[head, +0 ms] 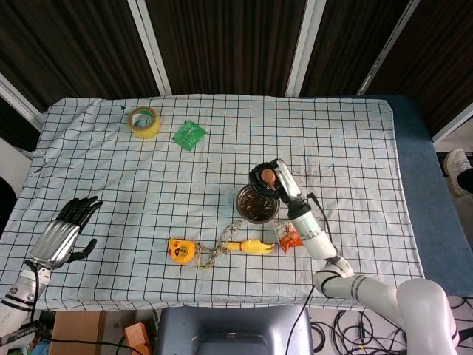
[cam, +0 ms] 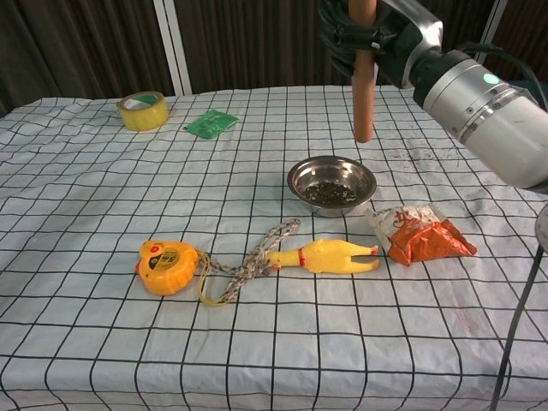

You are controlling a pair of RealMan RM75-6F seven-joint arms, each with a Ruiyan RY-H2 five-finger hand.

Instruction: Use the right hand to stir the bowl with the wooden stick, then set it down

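Observation:
My right hand (cam: 370,32) (head: 272,180) grips the wooden stick (cam: 363,81) upright, raised clear above the table. In the chest view the stick's lower end hangs above and slightly behind the metal bowl (cam: 331,184) (head: 256,205), no longer inside it. The stick's top end (head: 267,177) shows as a round brown face in the head view. The bowl holds dark bits. My left hand (head: 60,232) is held open above the near left edge of the table, far from the bowl.
An orange snack bag (cam: 421,235) lies right of the bowl. A yellow rubber chicken (cam: 325,254) with a rope (cam: 248,265) and a yellow tape measure (cam: 167,265) lie in front. A tape roll (head: 144,121) and green packet (head: 190,134) sit at the far left.

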